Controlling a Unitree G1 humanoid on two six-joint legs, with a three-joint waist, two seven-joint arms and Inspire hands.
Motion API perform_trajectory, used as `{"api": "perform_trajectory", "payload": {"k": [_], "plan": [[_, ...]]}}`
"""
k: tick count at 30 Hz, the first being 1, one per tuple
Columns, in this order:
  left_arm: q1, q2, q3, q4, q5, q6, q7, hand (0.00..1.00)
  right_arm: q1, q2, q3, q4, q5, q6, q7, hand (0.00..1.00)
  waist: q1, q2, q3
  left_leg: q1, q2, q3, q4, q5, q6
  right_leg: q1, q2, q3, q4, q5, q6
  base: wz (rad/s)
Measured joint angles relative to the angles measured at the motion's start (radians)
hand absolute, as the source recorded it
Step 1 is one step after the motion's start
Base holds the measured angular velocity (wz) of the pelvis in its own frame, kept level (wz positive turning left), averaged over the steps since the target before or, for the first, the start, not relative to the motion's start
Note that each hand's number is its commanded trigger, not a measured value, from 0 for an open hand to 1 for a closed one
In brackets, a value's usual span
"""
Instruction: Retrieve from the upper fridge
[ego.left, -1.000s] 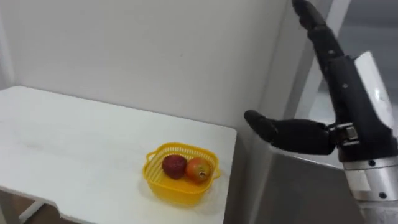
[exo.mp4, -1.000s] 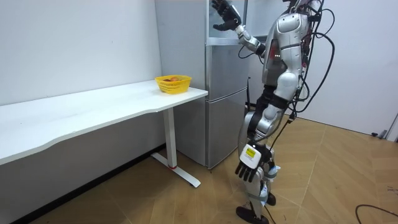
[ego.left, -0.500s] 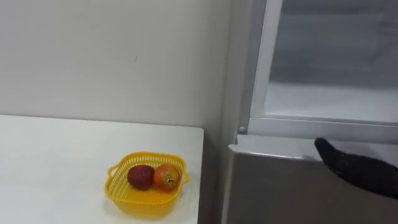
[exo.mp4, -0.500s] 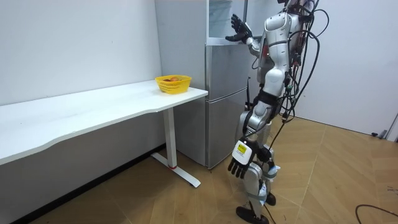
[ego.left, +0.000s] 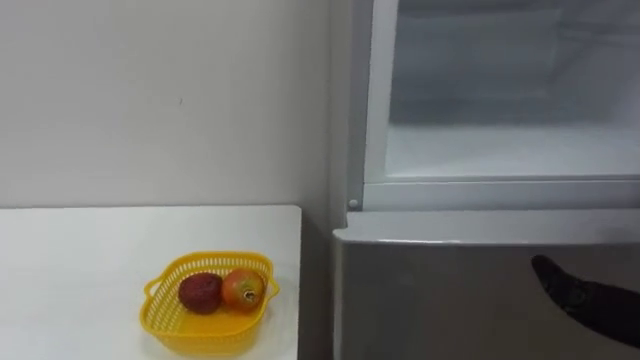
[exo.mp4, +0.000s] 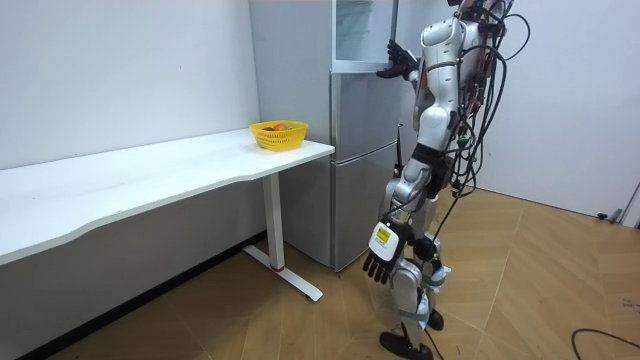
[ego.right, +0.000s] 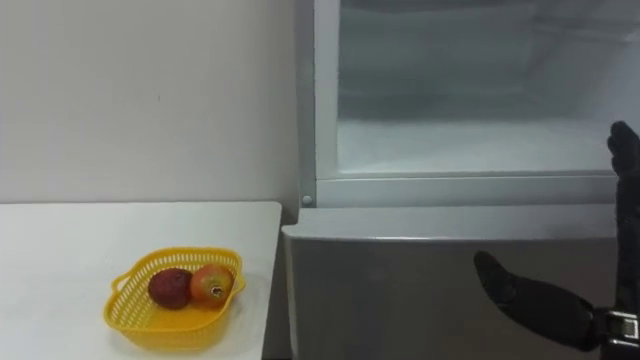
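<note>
The upper fridge compartment (ego.left: 500, 150) stands open in front of me, with a bare white shelf (ego.right: 470, 145) inside it. My right hand (ego.right: 540, 305) is open, fingers straight, held just in front of the lower fridge door (ego.left: 430, 290) below the compartment's sill; it holds nothing. The room view has that hand (exo.mp4: 398, 58) raised at chest height against the fridge (exo.mp4: 355, 150). My left hand (exo.mp4: 378, 262) hangs open beside my leg, idle.
A yellow basket (ego.left: 160, 310) with a dark red fruit (ego.left: 200, 292) and an orange-red fruit (ego.left: 242, 289) sits near the right end of the white table (ego.left: 80, 270), just left of the fridge. A white wall runs behind the table.
My right hand has dropped from high beside the fridge to in front of the lower door. The eye views have swung right, bringing the open compartment into view.
</note>
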Motion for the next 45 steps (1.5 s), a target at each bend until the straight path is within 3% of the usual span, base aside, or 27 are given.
{"api": "perform_trajectory", "payload": {"k": [7,13,23,34,45], "plan": [[0.002,0.000,0.000,0.000,0.000,0.000,0.000,0.00,0.000,0.028,-0.011,0.000,0.000,0.001,0.000,0.00,-0.015,0.006,0.0000,-0.003,0.000,0.000,0.000,0.000,0.000,-0.009,0.001,0.000,0.012,0.000,0.000,-0.03],[0.002,0.000,-0.001,0.000,-0.001,0.000,0.002,0.00,0.008,0.028,-0.008,0.000,0.019,0.001,-0.014,0.00,-0.010,0.006,0.0006,-0.005,0.002,0.019,-0.003,0.000,0.000,-0.021,0.001,0.018,0.013,0.000,-0.001,-0.05],[0.002,0.000,-0.001,0.022,0.000,0.006,0.001,0.00,0.079,0.054,-0.013,0.065,0.019,0.001,-0.083,0.00,-0.031,-0.012,-0.0020,-0.014,0.002,0.022,-0.002,0.000,0.000,-0.031,0.002,0.026,0.013,0.000,-0.001,-0.01],[-0.020,0.000,-0.001,0.017,0.001,0.006,-0.003,0.00,0.128,0.057,-0.032,0.067,0.015,0.000,-0.124,0.00,-0.042,0.005,-0.0035,-0.031,0.002,0.028,-0.002,0.000,0.000,-0.053,0.005,0.032,0.015,0.000,-0.001,-0.01],[-0.020,0.000,-0.003,0.009,0.000,0.007,0.000,0.00,0.166,0.066,-0.036,0.145,0.018,0.003,-0.134,0.00,-0.040,0.020,0.0001,-0.032,0.004,0.050,-0.009,0.000,0.000,-0.068,0.015,0.060,0.015,0.000,-0.002,-0.09]]}}
